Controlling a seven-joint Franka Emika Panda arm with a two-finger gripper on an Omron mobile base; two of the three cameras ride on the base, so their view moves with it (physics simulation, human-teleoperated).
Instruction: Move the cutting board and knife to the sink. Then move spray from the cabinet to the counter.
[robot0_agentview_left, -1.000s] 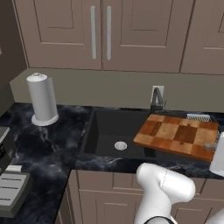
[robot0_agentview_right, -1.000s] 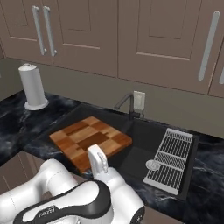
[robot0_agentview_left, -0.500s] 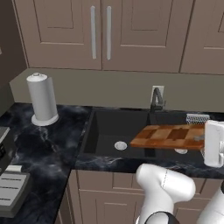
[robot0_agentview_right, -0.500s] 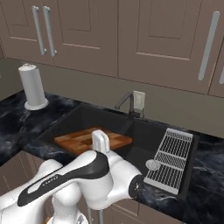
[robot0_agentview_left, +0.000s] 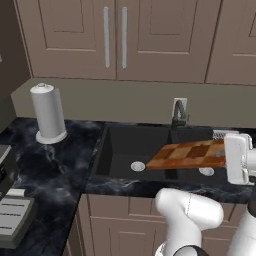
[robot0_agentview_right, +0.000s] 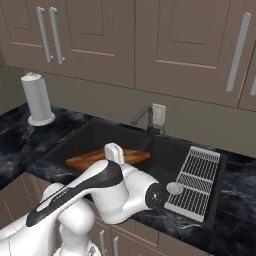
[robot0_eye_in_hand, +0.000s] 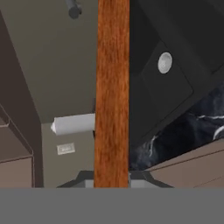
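The checkered wooden cutting board (robot0_agentview_left: 192, 154) hangs nearly level over the black sink (robot0_agentview_left: 125, 145). My gripper (robot0_agentview_left: 223, 156) is shut on its right end. From the right base view the cutting board (robot0_agentview_right: 90, 159) shows low in the sink basin (robot0_agentview_right: 100, 135), behind my forearm. The hand view has the board (robot0_eye_in_hand: 112, 87) edge-on, running up from between my gripper (robot0_eye_in_hand: 112, 181) jaws. The brown wall cabinet (robot0_agentview_left: 115, 37) has its doors closed. The black veined counter (robot0_agentview_left: 50, 165) lies left of the sink. The knife and the spray are out of view.
A white paper-towel roll (robot0_agentview_left: 48, 112) stands on the counter at the back left. The faucet (robot0_agentview_left: 178, 117) rises behind the sink. A wire rack (robot0_agentview_right: 196, 180) lies in the right part of the sink. A grey appliance (robot0_agentview_left: 12, 217) sits at the near left counter edge.
The board was already held tilted over the sink in my gripper a second ago. It has been tipped flatter and now hangs over the basin, and my arm has swung with it.
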